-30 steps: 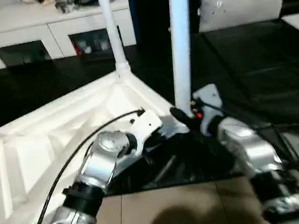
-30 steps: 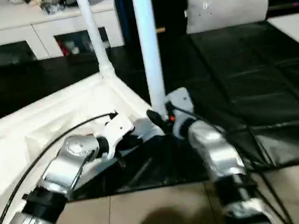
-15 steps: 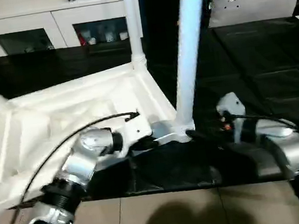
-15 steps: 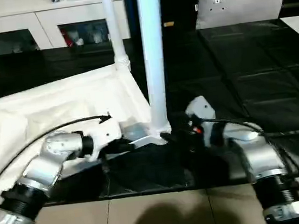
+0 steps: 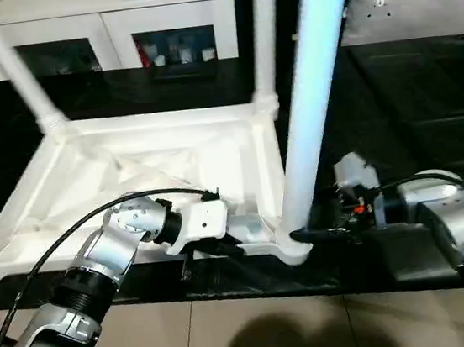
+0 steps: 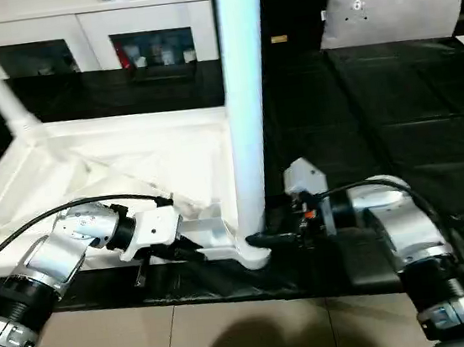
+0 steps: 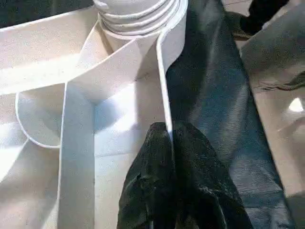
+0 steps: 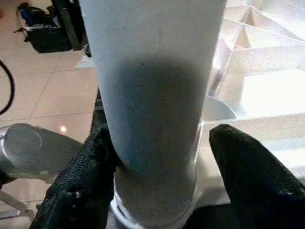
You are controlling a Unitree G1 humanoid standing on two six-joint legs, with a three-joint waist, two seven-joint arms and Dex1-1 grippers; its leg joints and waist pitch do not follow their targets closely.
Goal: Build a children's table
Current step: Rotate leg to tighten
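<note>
The white table top (image 5: 154, 162) lies upside down on a black mat, ribbed underside up. Three white legs stand in its corner sockets: far left (image 5: 8, 70), far right (image 5: 262, 43) and near right (image 5: 316, 95). My left gripper (image 5: 224, 246) is at the near rim, and its fingers (image 7: 190, 181) are shut on the thin rim wall (image 7: 164, 95) beside the near right socket. My right gripper (image 6: 261, 239) is at the base of the near right leg (image 8: 152, 86). It stands open, one finger (image 8: 90, 167) against the leg, the other (image 8: 243, 171) a little off it.
A white cabinet with glass doors (image 5: 114, 40) runs along the back, and a grey cushion (image 5: 414, 3) rests at the back right. The black mat (image 5: 427, 107) stretches to the right. Tiled floor (image 5: 260, 331) begins at the mat's near edge. A black bag (image 8: 40, 28) sits on the floor.
The camera has swung, so the far left leg now shows. My right forearm has swung out to the right, its gripper staying low at the near right leg's base. The left gripper keeps the rim.
</note>
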